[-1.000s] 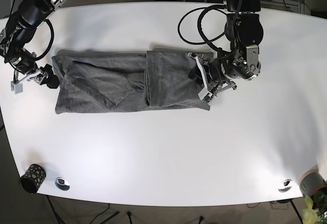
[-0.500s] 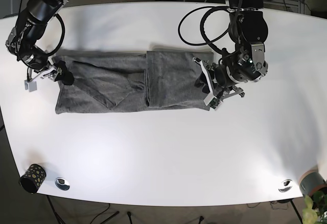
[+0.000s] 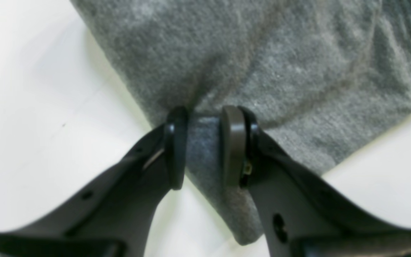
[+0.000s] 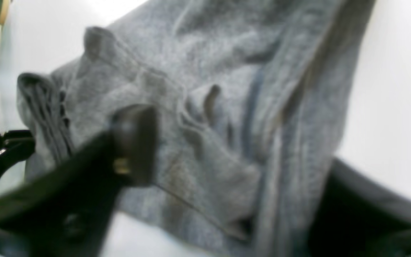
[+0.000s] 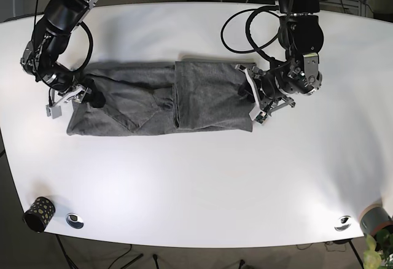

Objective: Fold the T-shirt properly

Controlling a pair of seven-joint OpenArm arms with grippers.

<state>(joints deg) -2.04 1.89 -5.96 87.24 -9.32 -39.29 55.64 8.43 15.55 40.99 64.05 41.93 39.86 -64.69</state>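
Note:
The grey T-shirt (image 5: 147, 103) lies on the white table (image 5: 196, 177) as a long band, with one part folded over at its right half. My left gripper (image 5: 250, 97) sits at the band's right end. In the left wrist view the left gripper (image 3: 204, 142) is shut on a ridge of T-shirt (image 3: 280, 64) edge pinched between both pads. My right gripper (image 5: 93, 97) is at the band's left end. The blurred right wrist view shows bunched T-shirt (image 4: 209, 53) between the right gripper's (image 4: 234, 157) open jaws, lying on the table.
A patterned cup (image 5: 38, 214) stands at the front left corner beside a metal disc (image 5: 75, 220). Another disc (image 5: 342, 222) and a grey cylinder (image 5: 374, 217) sit at the front right. Cables (image 5: 245, 29) loop over the table behind the left arm.
My right gripper moved rightward from beside the shirt's left edge onto it, and the upper left corner has drawn inward. The left gripper shifted slightly at the right edge.

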